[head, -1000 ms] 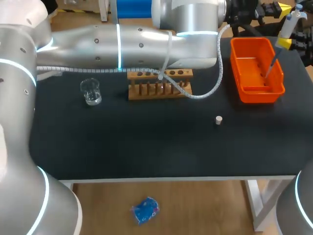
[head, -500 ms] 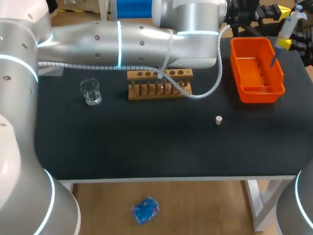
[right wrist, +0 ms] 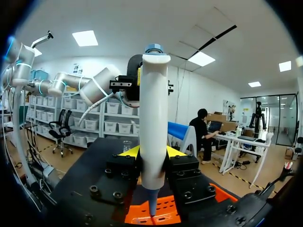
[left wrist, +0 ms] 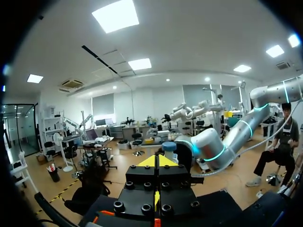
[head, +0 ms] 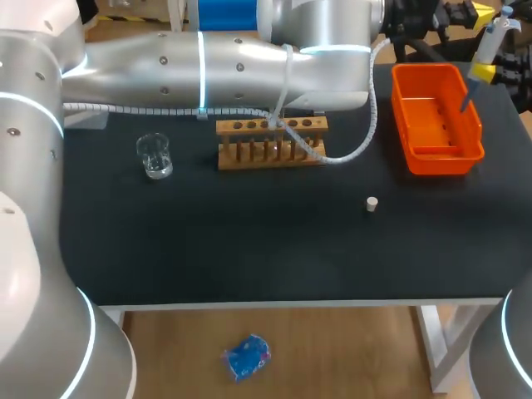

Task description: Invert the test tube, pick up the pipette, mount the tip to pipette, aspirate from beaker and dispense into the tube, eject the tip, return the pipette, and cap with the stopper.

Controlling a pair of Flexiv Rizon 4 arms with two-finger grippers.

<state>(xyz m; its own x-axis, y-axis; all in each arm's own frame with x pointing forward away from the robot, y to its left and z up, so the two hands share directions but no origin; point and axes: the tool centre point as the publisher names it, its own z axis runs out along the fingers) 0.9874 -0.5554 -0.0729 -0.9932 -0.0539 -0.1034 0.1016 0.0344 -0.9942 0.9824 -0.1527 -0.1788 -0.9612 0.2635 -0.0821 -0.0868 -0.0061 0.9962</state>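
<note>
My right gripper is shut on the white pipette, holding it upright above the far right corner of the orange tray. The pipette's thin lower end hangs over the tray. My left arm stretches across the back of the table. Its gripper is shut and empty, up near the pipette's top. The glass beaker stands at the left. A clear tube sits in the wooden rack. The small stopper lies alone on the mat.
The left arm's grey cable loops down in front of the rack's right end. The black mat is bare between the rack and the front edge, apart from the stopper.
The pipette's thin lower end reached down into the orange tray a second ago. It now ends higher, over the tray. The left arm has shifted slightly.
</note>
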